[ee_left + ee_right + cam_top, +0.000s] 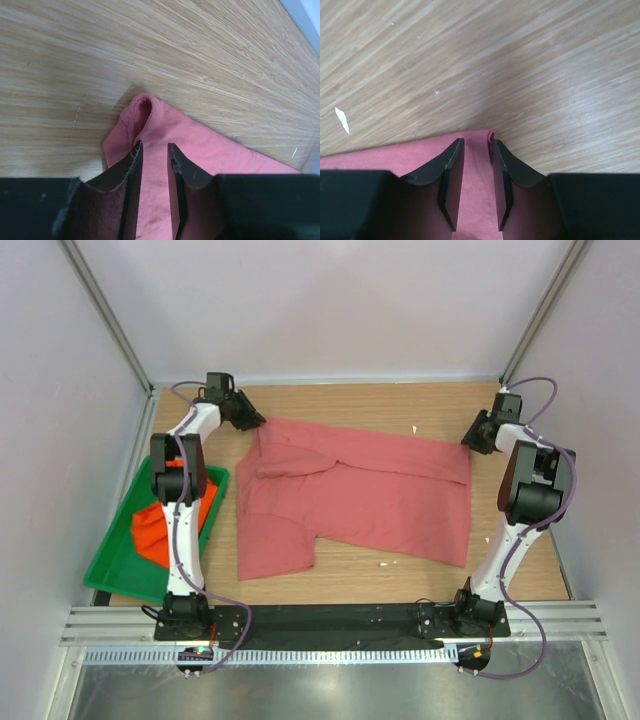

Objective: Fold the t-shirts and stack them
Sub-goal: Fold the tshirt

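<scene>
The pink t-shirt [350, 495] lies spread across the middle of the wooden table, with part of it folded over near its far left. My left gripper [252, 420] is at the shirt's far left corner. In the left wrist view its jaws [155, 147] stand narrowly apart with pink cloth [150, 112] humped up between them. My right gripper [470, 440] is at the far right corner. In the right wrist view [477, 145] it is narrowly open around the hemmed edge [479, 165]. The orange t-shirt [150, 525] lies crumpled in the green tray, partly hidden by the left arm.
The green tray [115, 575] sits at the table's left edge beside the left arm's base. White walls and metal posts close in the back and sides. A few small white scraps [415, 429] lie on the wood.
</scene>
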Controlling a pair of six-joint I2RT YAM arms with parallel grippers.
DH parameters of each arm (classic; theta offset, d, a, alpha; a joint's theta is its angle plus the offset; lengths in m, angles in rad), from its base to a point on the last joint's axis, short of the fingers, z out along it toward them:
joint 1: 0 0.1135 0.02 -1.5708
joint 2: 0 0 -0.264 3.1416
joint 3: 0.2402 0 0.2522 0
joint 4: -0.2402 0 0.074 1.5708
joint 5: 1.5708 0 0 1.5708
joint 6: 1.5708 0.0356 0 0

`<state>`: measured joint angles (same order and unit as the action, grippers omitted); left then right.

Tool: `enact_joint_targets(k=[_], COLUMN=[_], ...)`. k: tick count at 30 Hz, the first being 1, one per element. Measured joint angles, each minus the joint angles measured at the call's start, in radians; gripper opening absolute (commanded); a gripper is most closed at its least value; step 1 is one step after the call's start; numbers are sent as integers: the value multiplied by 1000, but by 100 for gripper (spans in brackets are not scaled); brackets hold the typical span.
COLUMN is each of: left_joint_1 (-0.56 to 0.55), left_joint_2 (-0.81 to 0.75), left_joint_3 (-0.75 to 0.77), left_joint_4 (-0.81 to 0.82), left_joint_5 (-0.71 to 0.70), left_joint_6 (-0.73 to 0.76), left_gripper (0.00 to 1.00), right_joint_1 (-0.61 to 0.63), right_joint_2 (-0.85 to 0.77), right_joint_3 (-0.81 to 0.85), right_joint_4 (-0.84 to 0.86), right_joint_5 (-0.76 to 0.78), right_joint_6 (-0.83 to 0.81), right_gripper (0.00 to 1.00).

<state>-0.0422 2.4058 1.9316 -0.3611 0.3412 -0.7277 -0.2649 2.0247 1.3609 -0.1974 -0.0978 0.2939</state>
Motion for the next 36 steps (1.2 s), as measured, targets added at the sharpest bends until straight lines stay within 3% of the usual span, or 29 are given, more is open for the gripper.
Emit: enact_joint_targets(k=[4, 5, 9, 11, 22, 23, 24, 25, 27, 28, 33, 36], left_joint_1=[1, 2, 3, 3, 3, 3, 3, 3, 2, -1, -22, -37], left_joint_2=[24, 31, 42, 42, 48, 48, 48, 49, 46, 43, -74, -233], left_joint_3=[20, 27, 35, 35, 69, 71, 76, 80, 86, 88, 24, -100], left_joint_4=[10, 10, 23, 34, 58, 57, 53, 48, 35, 20, -74, -102], left_joint_5=[12, 15, 21, 21, -25, -29, -30, -36, -51, -66, -149, -142], left_joint_6=[-7, -7, -21, -26, -29, -29, -28, -25, -13, -6, 47, 63], left_gripper=[14, 11, 5, 0, 0, 2, 12, 33, 52, 74, 77, 77], right_joint_1=[0, 0, 0, 0, 1, 1, 1, 1, 6, 11, 47, 95], right_joint_2=[13, 20, 56, 73, 107, 111, 116, 124, 136, 141, 138, 100], right_joint_3=[32, 40, 72, 82, 145, 153, 163, 180, 218, 241, 345, 351], right_joint_4=[1, 1, -1, -3, -33, -37, -45, -63, -100, -125, -212, -240], right_joint_5=[-5, -6, -15, -16, 78, 83, 89, 93, 114, 130, 229, 256], right_joint_6=[4, 6, 16, 24, 20, 18, 16, 14, 7, 2, -5, 9], right_gripper=[26, 18, 1, 1, 1, 2, 6, 19, 34, 36, 63, 64])
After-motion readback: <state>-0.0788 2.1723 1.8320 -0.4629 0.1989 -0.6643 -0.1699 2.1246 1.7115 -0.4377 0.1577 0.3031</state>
